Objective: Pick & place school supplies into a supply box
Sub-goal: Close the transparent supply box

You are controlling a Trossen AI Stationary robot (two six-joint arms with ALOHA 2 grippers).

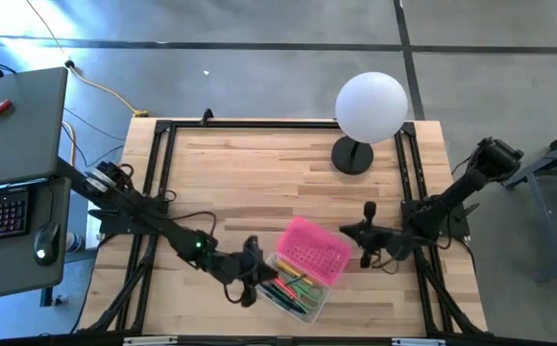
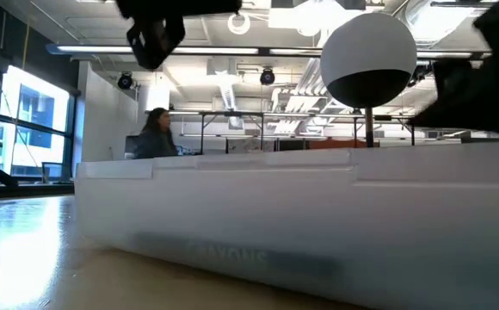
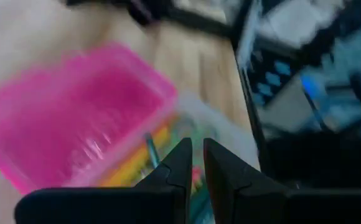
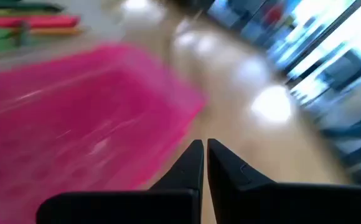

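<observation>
At the table's near edge, centre — supply box [image 1: 293,288], clear, holding coloured pens and pencils [image 1: 291,287]; pink lid [image 1: 312,250] lying askew over its far side. Left gripper [image 1: 251,273] beside the box, fingers nearly together, empty. Right gripper [image 1: 363,234] just beside the lid — pinched together, empty.

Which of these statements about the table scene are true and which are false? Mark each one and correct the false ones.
1. The pink lid lies askew over the supply box. True.
2. The box is empty. False: coloured pens and pencils lie inside.
3. The left gripper is beside the box. True.
4. The white globe lamp lies tipped over. False: it stands upright.
5. The right gripper holds a pencil. False: its fingers are shut on nothing.
</observation>
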